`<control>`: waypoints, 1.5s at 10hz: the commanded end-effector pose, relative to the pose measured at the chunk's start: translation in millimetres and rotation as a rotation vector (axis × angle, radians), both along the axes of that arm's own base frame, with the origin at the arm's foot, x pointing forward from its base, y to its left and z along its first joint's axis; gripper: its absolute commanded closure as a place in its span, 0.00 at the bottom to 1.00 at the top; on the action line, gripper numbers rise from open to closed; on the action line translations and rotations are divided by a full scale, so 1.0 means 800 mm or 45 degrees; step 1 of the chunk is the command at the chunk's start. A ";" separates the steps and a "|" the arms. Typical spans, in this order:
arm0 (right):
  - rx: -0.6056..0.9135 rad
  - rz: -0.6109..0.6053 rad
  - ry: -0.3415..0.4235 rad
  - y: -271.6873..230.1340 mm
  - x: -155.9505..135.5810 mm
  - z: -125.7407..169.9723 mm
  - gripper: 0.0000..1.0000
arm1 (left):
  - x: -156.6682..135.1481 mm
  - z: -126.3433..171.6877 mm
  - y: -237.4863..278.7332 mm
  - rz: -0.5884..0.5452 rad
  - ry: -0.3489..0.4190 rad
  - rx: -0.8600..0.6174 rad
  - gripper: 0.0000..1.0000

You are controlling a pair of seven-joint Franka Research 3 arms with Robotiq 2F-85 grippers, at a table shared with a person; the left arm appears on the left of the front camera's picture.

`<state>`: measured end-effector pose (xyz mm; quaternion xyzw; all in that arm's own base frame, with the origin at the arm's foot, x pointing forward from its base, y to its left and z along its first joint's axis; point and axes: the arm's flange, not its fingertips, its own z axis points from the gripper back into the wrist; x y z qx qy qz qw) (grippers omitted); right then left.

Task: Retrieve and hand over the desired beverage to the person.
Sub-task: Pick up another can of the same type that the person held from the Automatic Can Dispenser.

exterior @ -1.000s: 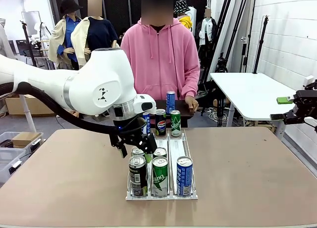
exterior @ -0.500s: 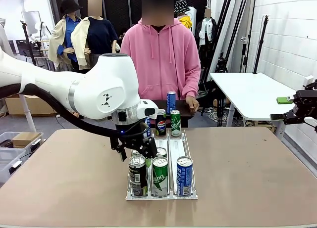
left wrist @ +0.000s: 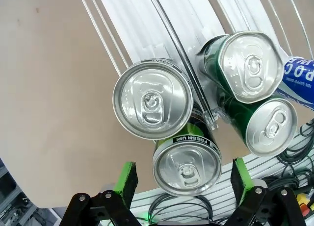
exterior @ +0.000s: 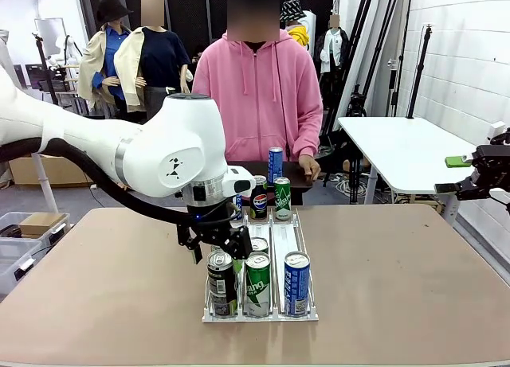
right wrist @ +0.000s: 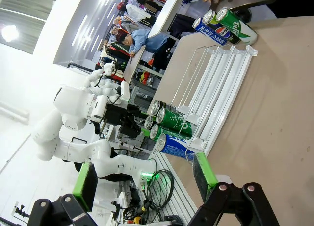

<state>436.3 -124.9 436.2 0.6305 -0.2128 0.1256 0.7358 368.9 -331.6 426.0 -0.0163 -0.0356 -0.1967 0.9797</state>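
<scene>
As its wrist points straight down, the left end effector [left wrist: 184, 173] gapes wide, empty, above the black can [exterior: 221, 281].

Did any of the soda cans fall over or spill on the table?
No, nothing stands out. The shiny metal drink cans all stand upright, and those in the clear plastic rack sit neatly in their lanes. None looks dented or leaky as far as the views show, and the tan tabletop looks dry.

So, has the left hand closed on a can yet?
No, the left hand is open, its green pads standing apart on either side of the black can.
</scene>
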 end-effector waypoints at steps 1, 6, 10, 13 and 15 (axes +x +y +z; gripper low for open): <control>0.005 -0.013 0.009 0.001 -0.002 0.001 0.00 | 0.006 -0.013 -0.005 0.050 -0.012 0.015 0.00; 0.005 -0.013 0.009 0.001 -0.002 0.001 0.00 | 0.008 -0.020 -0.005 0.053 -0.003 0.008 0.09; 0.005 -0.013 0.009 0.001 -0.002 0.001 0.00 | 0.011 -0.023 -0.006 0.044 -0.023 0.010 0.81; 0.005 -0.013 0.009 0.001 -0.002 0.001 0.00 | 0.013 -0.024 -0.006 0.022 -0.021 0.023 1.00; 0.005 -0.013 0.009 0.001 -0.002 0.001 0.00 | 0.009 -0.020 -0.002 0.013 0.014 -0.004 1.00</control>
